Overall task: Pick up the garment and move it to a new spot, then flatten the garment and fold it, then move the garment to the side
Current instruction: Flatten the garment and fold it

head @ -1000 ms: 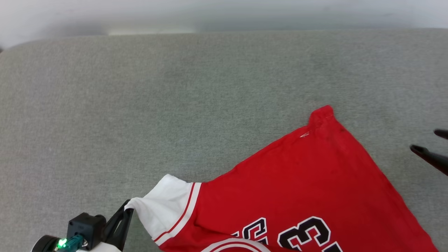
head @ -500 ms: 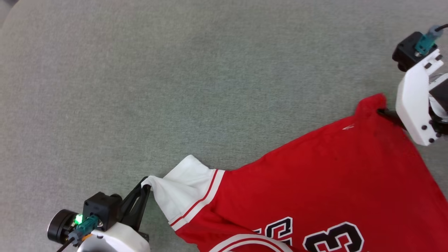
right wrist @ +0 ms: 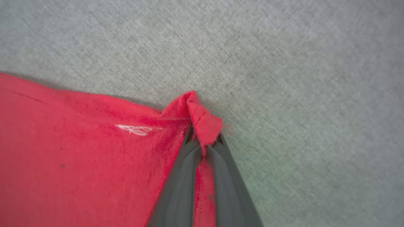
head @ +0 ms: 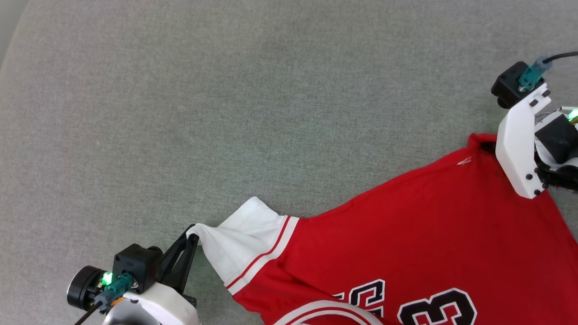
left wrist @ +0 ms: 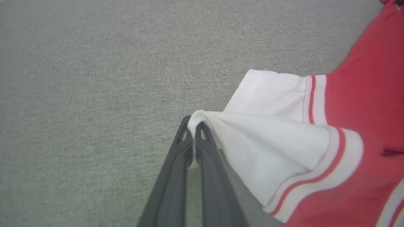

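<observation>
The garment (head: 406,234) is a red T-shirt with white sleeves, striped trim and black-and-white lettering, lying across the lower right of the grey surface. My left gripper (head: 193,230) is shut on the tip of the white sleeve (left wrist: 252,132), and the left wrist view shows the cloth pinched between its fingertips (left wrist: 193,132). My right gripper (right wrist: 203,140) is shut on the red hem corner (head: 478,142), which bunches up between its dark fingers (right wrist: 176,186). The shirt's lower part runs off the head view's bottom edge.
A grey fabric-covered surface (head: 226,113) stretches to the left and far side of the shirt. Its rounded edge (head: 11,49) shows at the top left corner.
My right gripper came in from the right edge, reached the red hem corner and shut on it. The head camera tilted down, shifting the whole picture. The left grip on the sleeve is unchanged.
</observation>
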{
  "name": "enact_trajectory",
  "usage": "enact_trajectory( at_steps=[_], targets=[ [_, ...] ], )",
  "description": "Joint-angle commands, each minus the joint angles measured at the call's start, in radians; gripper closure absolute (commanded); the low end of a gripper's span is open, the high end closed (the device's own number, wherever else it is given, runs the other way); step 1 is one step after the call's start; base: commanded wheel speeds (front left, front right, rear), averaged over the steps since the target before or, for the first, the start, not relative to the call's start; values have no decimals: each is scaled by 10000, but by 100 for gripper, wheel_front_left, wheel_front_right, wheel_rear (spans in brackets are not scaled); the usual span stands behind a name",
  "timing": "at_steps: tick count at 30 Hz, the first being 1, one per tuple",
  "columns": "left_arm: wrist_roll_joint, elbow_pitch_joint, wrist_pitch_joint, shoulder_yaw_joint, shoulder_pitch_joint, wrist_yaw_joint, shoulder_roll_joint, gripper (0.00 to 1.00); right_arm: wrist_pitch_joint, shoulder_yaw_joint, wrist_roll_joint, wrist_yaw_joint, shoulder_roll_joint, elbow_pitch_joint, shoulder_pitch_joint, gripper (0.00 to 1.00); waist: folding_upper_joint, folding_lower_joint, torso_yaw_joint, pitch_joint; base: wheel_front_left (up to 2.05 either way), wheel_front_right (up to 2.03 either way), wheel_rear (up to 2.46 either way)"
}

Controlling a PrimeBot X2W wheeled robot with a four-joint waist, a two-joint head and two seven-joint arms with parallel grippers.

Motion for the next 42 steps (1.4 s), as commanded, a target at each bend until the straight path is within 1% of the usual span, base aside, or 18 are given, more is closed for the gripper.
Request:
enact_trajectory(
  at_steps=[1,3,6,11,12,14,18,21,23,26,32,34,37,38,42],
  targets=[
    [38,31,-68,30,8,-43,-21,100,-394,120,104,-7,16,105,105,100,0,0,-99,-278,0,0,0],
    [44,82,-84,76,70,32,49,100,-969,46,288,-7,-43,-92,-67,100,0,0,-223,-572,0,0,0],
    [152,49,-62,77,102,95,236,100,-1660,115,394,-7,-315,-344,-220,100,0,0,-405,-1038,0,0,0],
    [353,-187,81,253,-386,120,593,100,-2709,110,480,-7,-463,-639,-377,100,0,0,-781,-1742,0,0,0],
    [433,-288,193,347,-664,71,703,100,-3089,47,455,-7,-455,-716,-456,100,0,0,-933,-1973,0,0,0],
    [531,-364,326,477,-1090,12,779,100,-3433,10,436,-7,-435,-771,-575,100,0,0,-1095,-2140,0,0,0],
    [757,-407,685,668,-2121,-259,753,100,-3960,-115,281,-7,-318,-810,-908,100,0,0,-1453,-2281,0,0,0],
    [961,-258,987,837,-3118,-560,690,100,-4333,-361,80,-7,-209,-781,-1258,100,0,0,-1704,-2218,0,0,0],
    [815,-139,1114,1041,-3766,-831,509,100,-4623,-589,-149,-7,-88,-696,-1559,100,0,0,-1869,-2110,0,0,0],
    [1013,120,1349,1308,-4907,-1263,600,100,-5056,-1039,-470,-7,205,-521,-2034,100,0,0,-2081,-1862,0,0,0],
    [1185,605,1898,1846,-7382,-2037,344,100,-5507,-2021,-1323,-7,823,-128,-3241,100,0,0,-2272,-1174,0,0,0],
    [1392,867,2115,1911,-8288,-2299,205,100,-5577,-2377,-1652,-7,1055,80,-3729,100,0,0,-2269,-915,0,0,0],
    [1441,1327,2321,2088,-9684,-2666,-255,100,-5645,-2946,-2198,-7,1400,528,-4537,100,0,0,-2201,-526,0,0,0],
    [1571,1522,2394,2106,-10177,-2788,-325,100,-5642,-3105,-2377,-7,1525,689,-4821,100,0,0,-2174,-391,0,0,0],
    [1809,2496,2569,2208,-12088,-3326,-921,100,-5577,-3530,-3099,-7,2020,1236,-6014,100,0,0,-2078,145,0,0,0]
  ],
)
